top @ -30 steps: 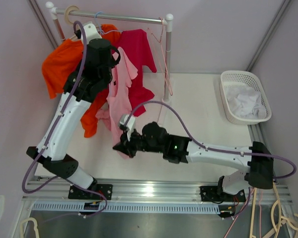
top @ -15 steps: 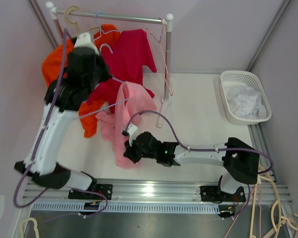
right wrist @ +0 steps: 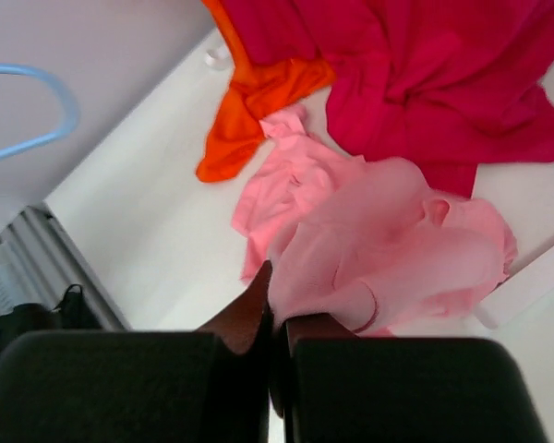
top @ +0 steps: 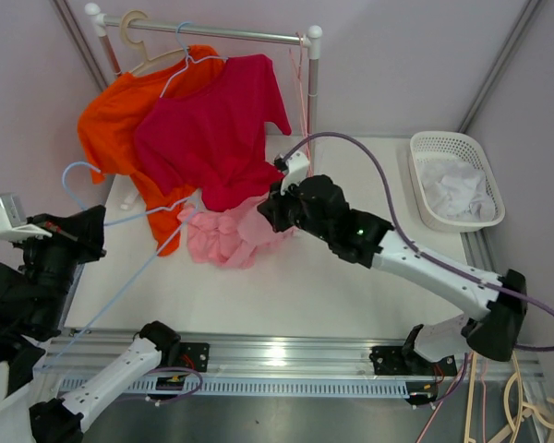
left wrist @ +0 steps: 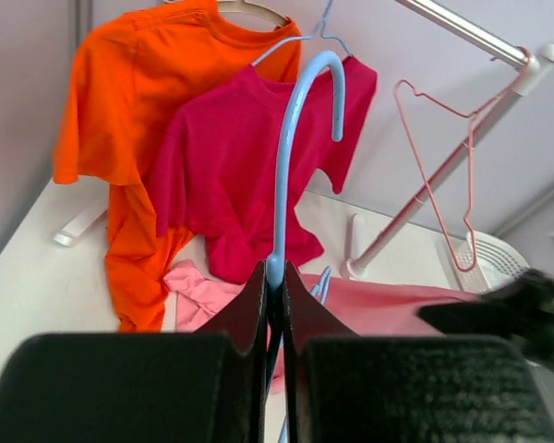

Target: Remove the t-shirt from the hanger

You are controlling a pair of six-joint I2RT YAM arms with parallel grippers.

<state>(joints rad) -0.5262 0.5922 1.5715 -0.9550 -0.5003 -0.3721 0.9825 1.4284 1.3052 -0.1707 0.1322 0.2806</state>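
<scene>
The pink t-shirt (top: 226,235) lies bunched on the table below the hanging shirts. My right gripper (top: 272,210) is shut on its right part and holds that part lifted; in the right wrist view the cloth (right wrist: 388,258) is pinched between the jaws (right wrist: 277,297). My left gripper (top: 100,229) is drawn back to the near left, shut on the neck of the light blue hanger (top: 148,214). In the left wrist view the hanger's hook (left wrist: 291,157) rises from the shut jaws (left wrist: 274,277). The hanger's far corner reaches the shirt's left edge.
An orange t-shirt (top: 111,129) and a crimson t-shirt (top: 217,129) hang on the rack's rail (top: 212,32). An empty pink hanger (top: 307,111) hangs by the right post. A white basket (top: 425,148) with white cloth stands at the far right.
My left arm swung from the rack back to the near left, taking the blue hanger along. My right gripper moved up and right with the pink t-shirt, which slid off most of the hanger.
</scene>
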